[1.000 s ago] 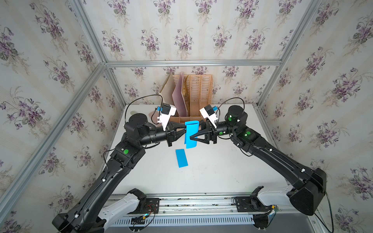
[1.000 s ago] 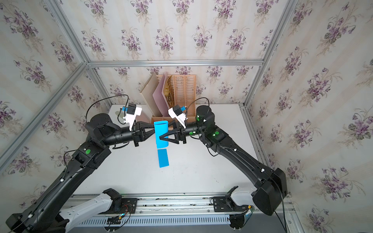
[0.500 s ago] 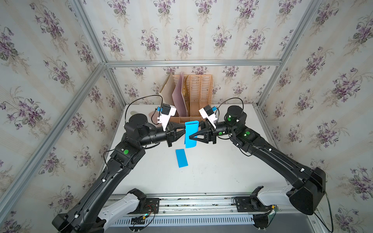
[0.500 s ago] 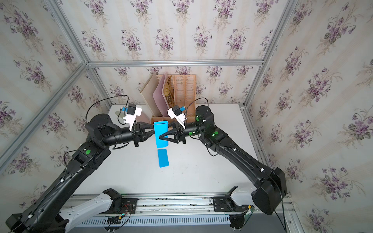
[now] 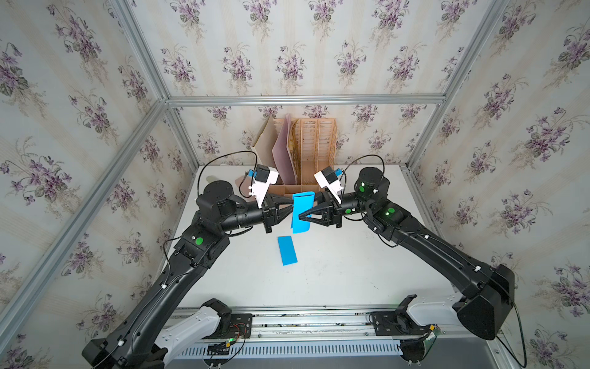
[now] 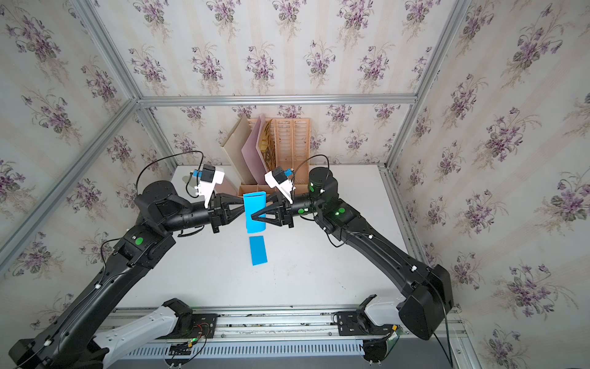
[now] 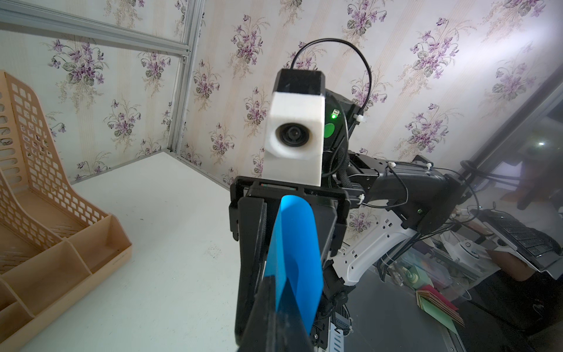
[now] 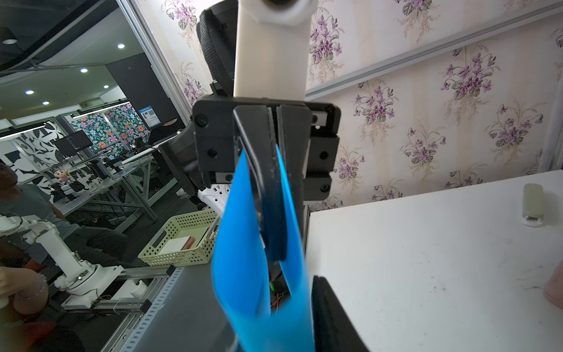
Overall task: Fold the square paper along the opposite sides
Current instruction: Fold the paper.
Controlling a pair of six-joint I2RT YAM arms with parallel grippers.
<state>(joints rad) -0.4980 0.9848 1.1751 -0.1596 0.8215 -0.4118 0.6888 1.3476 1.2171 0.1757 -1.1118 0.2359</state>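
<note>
The blue square paper (image 5: 301,211) hangs in the air above the back middle of the white table (image 5: 351,271), bent into a loop. My left gripper (image 5: 292,207) is shut on its left edge, and a dark finger covers the sheet's edge in the left wrist view (image 7: 292,259). My right gripper (image 5: 300,217) reaches in from the opposite side, its jaws open and narrow around the looped paper (image 8: 240,259). One right finger (image 8: 329,314) stands just beside a layer; the paper hides the other. Both top views show the two grippers tip to tip (image 6: 252,217).
A narrow folded blue paper strip (image 5: 287,250) lies flat on the table in front of the grippers. A tan slotted file rack (image 5: 314,150) with cardboard and pink sheets stands against the back wall. A small pale object (image 8: 532,202) sits at the back left.
The right gripper's jaws have narrowed around the looped paper, pressing its layers closer. The left gripper and the strip on the table have stayed put.
</note>
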